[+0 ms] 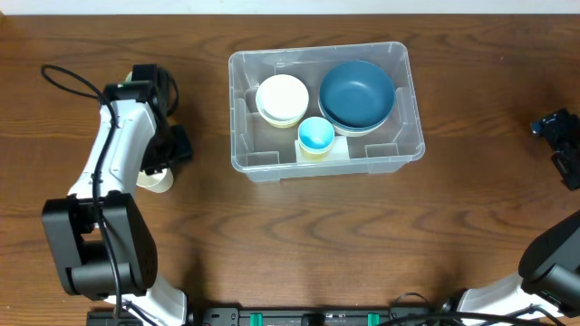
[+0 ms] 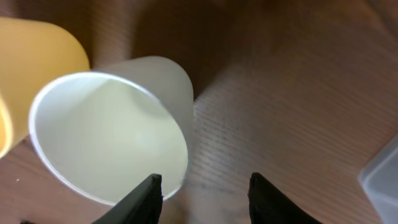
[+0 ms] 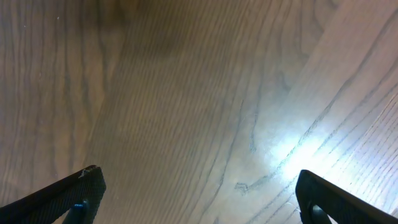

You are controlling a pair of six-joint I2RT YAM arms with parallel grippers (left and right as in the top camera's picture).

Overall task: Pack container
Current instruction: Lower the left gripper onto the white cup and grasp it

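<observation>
The container [image 1: 322, 158], a large clear bin, stands at the table's centre. It holds a cream bowl [image 1: 283, 98], a dark blue bowl [image 1: 357, 93] and a light blue cup [image 1: 316, 136]. Left of it, my left gripper [image 1: 165, 161] hangs over a cream cup [image 1: 156, 179]. In the left wrist view this cream cup [image 2: 109, 137] stands upright with its mouth toward the camera, next to a yellow cup [image 2: 31, 68]. My left gripper [image 2: 205, 186] is open, with one fingertip [image 2: 149, 196] over the cup's mouth, the other outside, and the rim between them. My right gripper [image 3: 199, 186] is open over bare wood.
A corner of the container [image 2: 382, 180] shows at the right edge of the left wrist view. My right gripper [image 1: 562, 136] sits at the table's far right edge, well away from the bin. Black cables loop beside the left arm [image 1: 63, 81].
</observation>
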